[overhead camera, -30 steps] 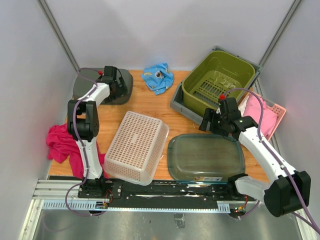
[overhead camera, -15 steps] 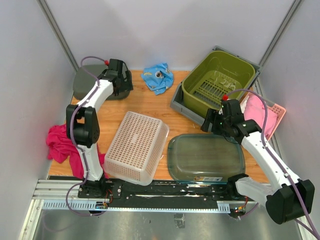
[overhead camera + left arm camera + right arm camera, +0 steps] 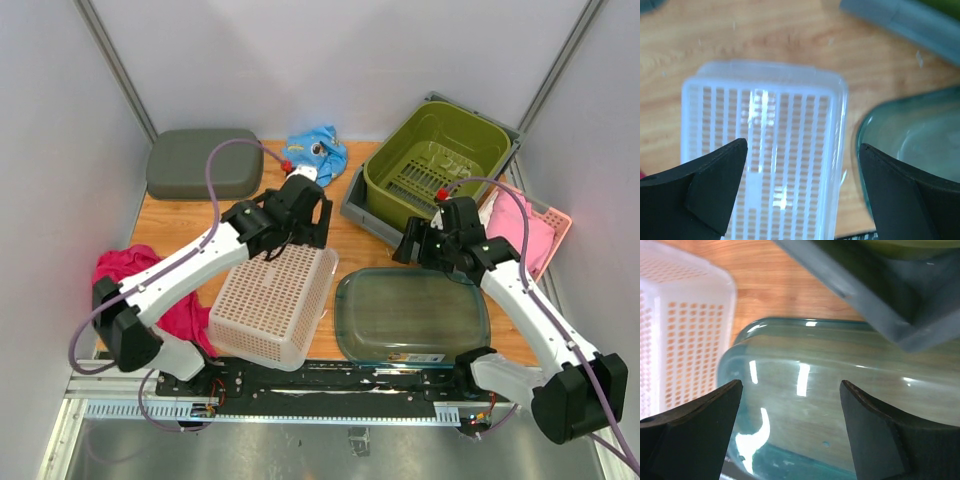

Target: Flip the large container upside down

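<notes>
Judging the flip as not yet begun: gripping nothing, lifting nothing. Finding the white lattice basket (image 3: 272,292) lying front-left on the worktop (image 3: 185,215), seemingly base-up and showing nothing inside; taking it as the likely large container, without being certain. Hovering the left end effector (image 3: 801,149) above its far end, jaws spread wide and empty. Noting the glass dish (image 3: 412,312) just right of the basket, looking empty, its orientation being hard to tell. Hanging the right end effector (image 3: 790,386) over its far rim, jaws likewise gaping on nothing. Spotting the green bin (image 3: 435,160) standing upright back-right, showing only a slatted floor.
</notes>
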Controlling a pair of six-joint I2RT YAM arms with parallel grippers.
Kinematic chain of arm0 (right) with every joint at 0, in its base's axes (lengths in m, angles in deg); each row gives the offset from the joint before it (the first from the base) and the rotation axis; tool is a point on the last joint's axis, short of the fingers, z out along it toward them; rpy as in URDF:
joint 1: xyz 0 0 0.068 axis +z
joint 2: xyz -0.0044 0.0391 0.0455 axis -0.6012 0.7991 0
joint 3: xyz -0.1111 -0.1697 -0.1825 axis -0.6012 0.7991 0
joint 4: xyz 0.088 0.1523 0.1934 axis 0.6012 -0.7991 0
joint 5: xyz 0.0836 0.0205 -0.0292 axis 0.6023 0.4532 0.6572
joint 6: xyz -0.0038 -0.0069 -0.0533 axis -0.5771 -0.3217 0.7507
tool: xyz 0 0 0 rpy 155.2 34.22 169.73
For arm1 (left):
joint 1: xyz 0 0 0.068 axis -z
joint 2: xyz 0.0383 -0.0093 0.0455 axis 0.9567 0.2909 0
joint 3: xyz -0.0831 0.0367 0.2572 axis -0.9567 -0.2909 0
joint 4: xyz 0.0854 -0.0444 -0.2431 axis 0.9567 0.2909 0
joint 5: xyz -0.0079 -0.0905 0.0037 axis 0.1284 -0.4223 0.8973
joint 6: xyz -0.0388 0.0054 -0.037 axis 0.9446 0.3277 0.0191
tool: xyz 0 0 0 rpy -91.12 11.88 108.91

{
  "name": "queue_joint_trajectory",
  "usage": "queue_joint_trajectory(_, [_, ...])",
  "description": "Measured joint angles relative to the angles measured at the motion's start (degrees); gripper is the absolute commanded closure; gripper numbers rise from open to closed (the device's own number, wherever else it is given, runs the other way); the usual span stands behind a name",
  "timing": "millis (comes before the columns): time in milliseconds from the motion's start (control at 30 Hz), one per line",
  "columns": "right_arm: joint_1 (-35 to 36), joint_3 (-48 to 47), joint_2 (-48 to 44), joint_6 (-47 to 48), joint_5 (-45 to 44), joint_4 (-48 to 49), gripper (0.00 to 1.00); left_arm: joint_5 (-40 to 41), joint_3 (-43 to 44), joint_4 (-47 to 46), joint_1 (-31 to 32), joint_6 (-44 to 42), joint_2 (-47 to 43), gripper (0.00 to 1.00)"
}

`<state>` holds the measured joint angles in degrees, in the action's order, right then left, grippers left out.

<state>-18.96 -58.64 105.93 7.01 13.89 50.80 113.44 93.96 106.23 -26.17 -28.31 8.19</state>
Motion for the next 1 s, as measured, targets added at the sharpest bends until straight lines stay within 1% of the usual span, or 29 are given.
queue_joint_trajectory(67, [1.4, 0.0, -0.6, 0.4, 2.3, 1.3, 0.19, -2.9, -4.6, 1.6, 0.0, 1.9, -3.6, 0.06])
queue_joint_trajectory(133, [4.7, 0.0, -1.2, 1.0, 3.0, 2.7, 0.19, -7.6, -9.5, 3.1, -0.4, 4.1, -7.9, 0.06])
queue_joint_trajectory(233, [9.4, 0.0, -0.9, 2.1, 3.2, 4.1, 0.19, -14.8, -15.5, 4.5, 0.0, 7.7, -13.6, 0.06])
queue_joint_trajectory(300, [10.5, 0.0, 0.0, 2.4, 3.3, 4.6, 0.19, -18.7, -19.3, 4.8, 0.3, 10.3, -16.6, 0.05])
queue_joint_trajectory(367, [11.0, -0.1, 1.5, 2.5, 3.3, 5.0, 0.20, -20.5, -23.1, 5.2, 0.5, 12.9, -18.7, 0.03])
queue_joint_trajectory(433, [12.3, -0.7, 3.5, 2.8, 3.2, 5.1, 0.20, -20.4, -26.4, 5.4, 0.4, 15.1, -19.5, 0.03])
queue_joint_trajectory(533, [16.3, -2.1, 6.4, 4.0, 2.9, 5.6, 0.20, -20.9, -30.4, 4.6, -2.4, 17.2, -19.5, 0.03])
queue_joint_trajectory(667, [22.5, -3.9, 9.6, 5.4, 2.1, 6.8, 0.20, -23.0, -31.4, -0.9, -11.3, 16.5, -19.8, 0.02])
queue_joint_trajectory(733, [24.5, -4.3, 10.7, 5.8, 1.9, 7.5, 0.20, -23.0, -30.7, -3.7, -15.6, 15.0, -17.7, 0.02])
queue_joint_trajectory(867, [27.1, -5.5, 13.7, 6.6, 1.1, 8.1, 0.20, -21.6, -25.6, -3.8, -17.7, 11.8, -13.9, 0.01])
queue_joint_trajectory(933, [27.8, -6.8, 15.9, 6.9, 0.6, 8.3, 0.20, -20.9, -22.1, -2.8, -18.4, 10.1, -13.2, 0.01])
queue_joint_trajectory(1000, [28.5, -8.1, 18.3, 7.0, 0.3, 8.8, 0.20, -20.4, -18.9, -1.8, -20.8, 8.8, -13.4, 0.01])
